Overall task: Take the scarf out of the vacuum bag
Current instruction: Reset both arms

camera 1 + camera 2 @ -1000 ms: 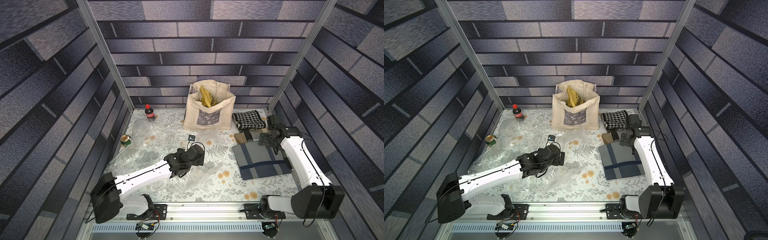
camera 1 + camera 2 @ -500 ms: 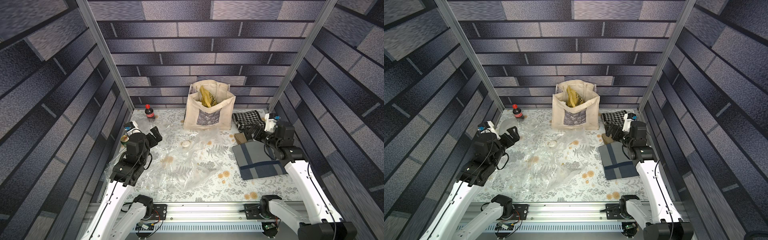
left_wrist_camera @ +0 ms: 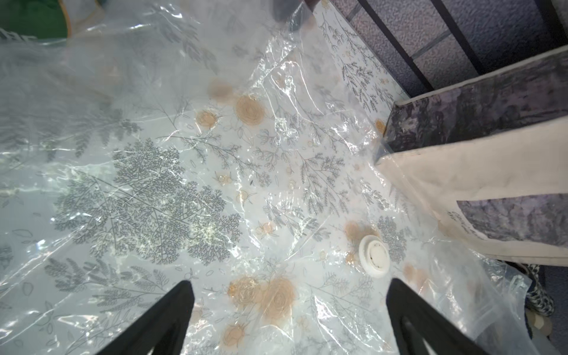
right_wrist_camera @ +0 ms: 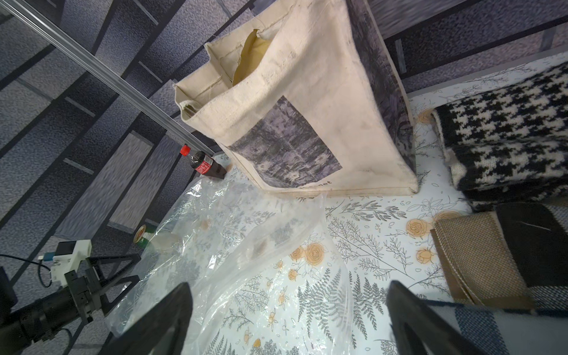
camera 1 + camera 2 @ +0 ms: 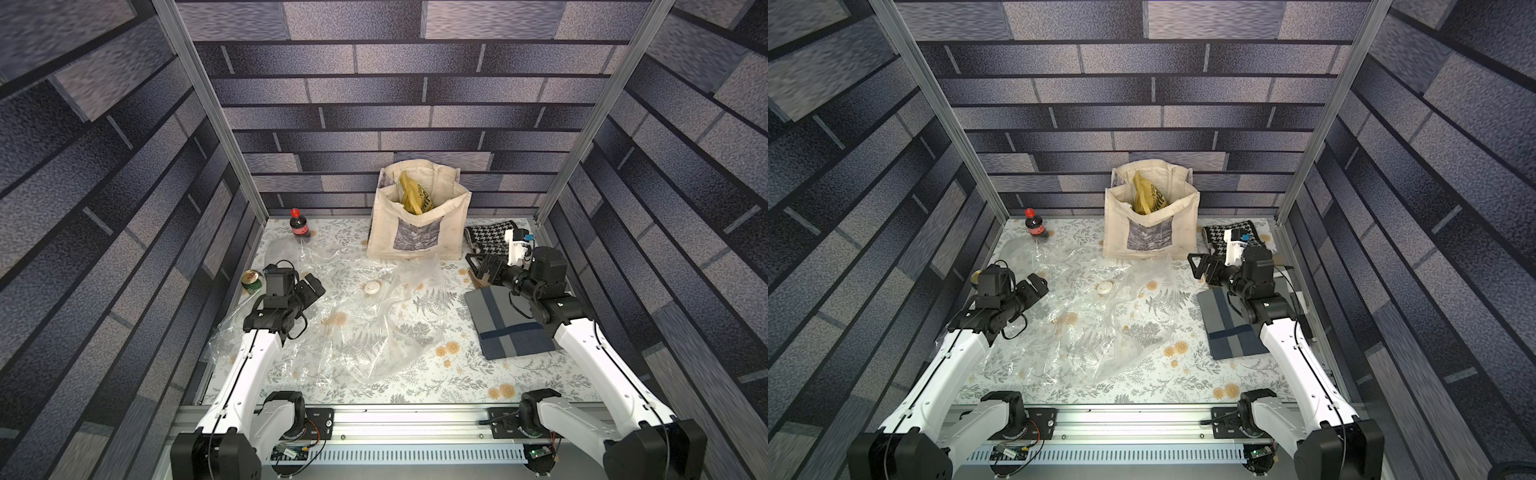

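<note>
The vacuum bag (image 5: 365, 332) lies flat and crumpled in the middle of the table, its white valve cap (image 5: 372, 287) facing up. I see nothing inside it. A folded grey scarf with dark blue stripes (image 5: 511, 328) lies outside the bag, to its right. My left gripper (image 5: 312, 286) hovers open over the bag's left part, the cap (image 3: 374, 254) just beyond one fingertip. My right gripper (image 5: 478, 266) is open above the scarf's far end, pointing toward the bag's right edge (image 4: 276, 276). Neither holds anything.
A cream tote bag (image 5: 419, 237) with a yellow packet stands at the back. A cola bottle (image 5: 298, 224) and a green can (image 5: 252, 281) sit at the left. A houndstooth knit (image 5: 488, 235) and a tan and black cloth (image 4: 473, 255) lie at the back right.
One second ago both arms reached low, the left over the bag's middle and the right at the scarf's far end. Both have drawn back and are still moving; only the right has risen.
</note>
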Robot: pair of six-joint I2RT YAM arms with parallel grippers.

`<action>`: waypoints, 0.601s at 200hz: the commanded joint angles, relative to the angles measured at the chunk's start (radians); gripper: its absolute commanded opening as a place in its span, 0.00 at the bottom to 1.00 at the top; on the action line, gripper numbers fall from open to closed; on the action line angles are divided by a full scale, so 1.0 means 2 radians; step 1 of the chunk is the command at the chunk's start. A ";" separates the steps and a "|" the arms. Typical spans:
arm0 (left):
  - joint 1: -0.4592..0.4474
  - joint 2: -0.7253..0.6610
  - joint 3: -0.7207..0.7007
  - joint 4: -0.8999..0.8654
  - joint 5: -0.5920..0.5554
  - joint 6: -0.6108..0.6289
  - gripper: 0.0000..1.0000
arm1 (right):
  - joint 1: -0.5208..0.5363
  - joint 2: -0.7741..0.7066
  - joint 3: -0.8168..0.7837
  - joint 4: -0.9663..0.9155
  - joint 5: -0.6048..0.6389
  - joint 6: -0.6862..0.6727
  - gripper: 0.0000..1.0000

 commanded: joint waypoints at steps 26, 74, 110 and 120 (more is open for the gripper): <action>-0.031 -0.103 -0.088 0.232 -0.202 0.142 1.00 | 0.009 -0.031 -0.084 0.059 0.122 -0.119 1.00; -0.030 0.019 -0.090 0.355 -0.099 0.328 1.00 | 0.010 -0.025 -0.191 0.223 0.156 -0.271 1.00; -0.005 0.132 -0.097 0.402 -0.078 0.336 1.00 | 0.010 -0.014 -0.246 0.307 0.219 -0.296 1.00; -0.006 0.158 -0.115 0.449 -0.091 0.330 1.00 | 0.009 -0.008 -0.266 0.334 0.220 -0.314 1.00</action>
